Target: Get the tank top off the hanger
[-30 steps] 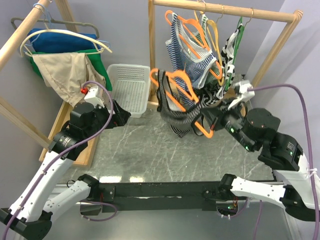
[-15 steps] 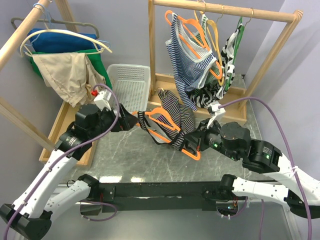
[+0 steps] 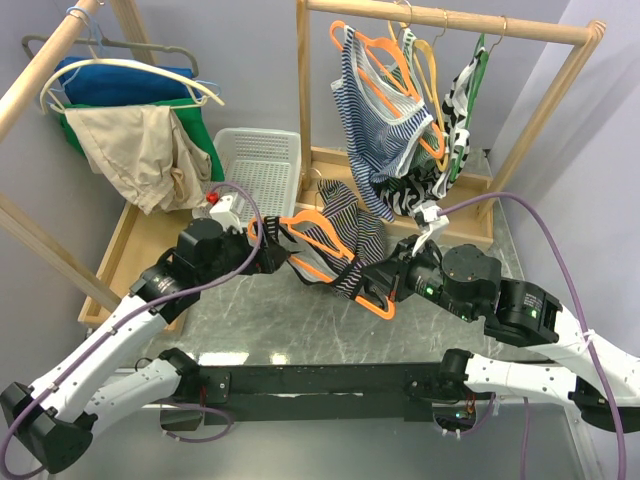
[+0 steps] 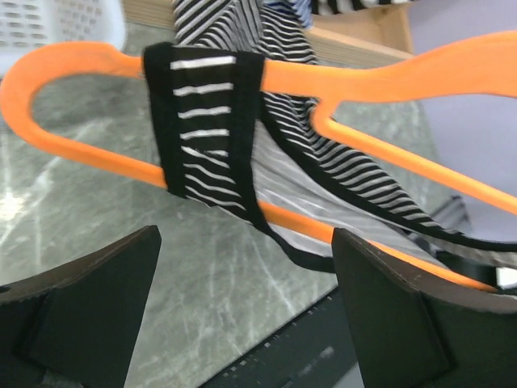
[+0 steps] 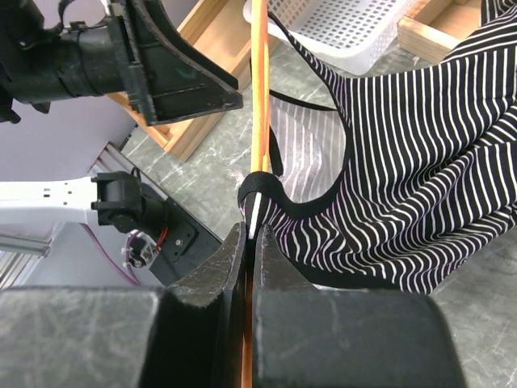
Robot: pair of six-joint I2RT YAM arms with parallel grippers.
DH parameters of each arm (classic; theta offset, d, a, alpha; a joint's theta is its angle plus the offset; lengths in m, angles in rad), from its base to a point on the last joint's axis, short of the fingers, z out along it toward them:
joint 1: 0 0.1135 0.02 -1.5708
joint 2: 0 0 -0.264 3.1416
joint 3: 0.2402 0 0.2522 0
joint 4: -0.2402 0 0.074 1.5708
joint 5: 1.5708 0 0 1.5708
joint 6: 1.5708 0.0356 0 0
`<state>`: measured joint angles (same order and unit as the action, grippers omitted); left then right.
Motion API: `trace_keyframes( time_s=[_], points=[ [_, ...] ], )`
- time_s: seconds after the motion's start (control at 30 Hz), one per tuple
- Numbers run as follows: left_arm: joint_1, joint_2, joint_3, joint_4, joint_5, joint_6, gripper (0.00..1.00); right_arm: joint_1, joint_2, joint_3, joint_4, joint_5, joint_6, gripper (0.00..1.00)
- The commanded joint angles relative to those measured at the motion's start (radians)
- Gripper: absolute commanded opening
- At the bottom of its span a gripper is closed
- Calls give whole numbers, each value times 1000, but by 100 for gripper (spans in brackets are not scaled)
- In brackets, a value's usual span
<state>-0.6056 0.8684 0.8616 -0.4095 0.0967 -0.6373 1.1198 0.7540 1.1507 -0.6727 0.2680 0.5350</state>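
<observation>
A black-and-white striped tank top (image 3: 345,238) hangs on an orange hanger (image 3: 318,232) held low over the grey table. My right gripper (image 3: 385,283) is shut on the hanger's lower end; in the right wrist view the hanger (image 5: 260,97) runs up from between the closed fingers, with the tank top (image 5: 420,162) draped to the right. My left gripper (image 3: 268,252) is open beside the hanger's left end. In the left wrist view one strap (image 4: 206,129) wraps the hanger (image 4: 73,129) just beyond the spread fingers (image 4: 388,315).
A wooden rack (image 3: 440,20) at the back holds more striped garments on orange hangers (image 3: 385,100). A white basket (image 3: 258,170) stands behind the left gripper. A second rack at the left carries blue, green and beige clothes (image 3: 130,120).
My right arm has brought the hanger with the tank top down from the rack to low over the table. My left gripper has moved right, up to the hanger's left end.
</observation>
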Motion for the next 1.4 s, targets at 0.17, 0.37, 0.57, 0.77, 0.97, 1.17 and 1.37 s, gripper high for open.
trace_keyframes(
  time_s=[0.17, 0.37, 0.57, 0.77, 0.97, 1.17, 1.37],
  points=[
    [-56, 26, -1, 110, -265, 41, 81, 18, -4, 58, 78, -9, 13, 0],
    [-57, 86, 27, 115, -293, 68, 65, 25, -1, 57, 79, -10, 16, 0],
    [-57, 81, 24, 118, -328, 60, 33, 29, -4, 58, 62, 2, 16, 0],
    [-56, 75, 68, 54, -394, 71, 1, 38, 18, 66, -33, -3, 34, 0],
    [-56, 87, 103, -26, -548, 76, 1, 95, -27, 15, -71, 23, 89, 0],
    [-42, 132, 137, -74, -634, 57, 1, 132, -65, 4, -123, 48, 131, 0],
    [26, 155, 159, -127, -655, 39, 3, 164, -99, 0, -137, 71, 146, 0]
  ],
)
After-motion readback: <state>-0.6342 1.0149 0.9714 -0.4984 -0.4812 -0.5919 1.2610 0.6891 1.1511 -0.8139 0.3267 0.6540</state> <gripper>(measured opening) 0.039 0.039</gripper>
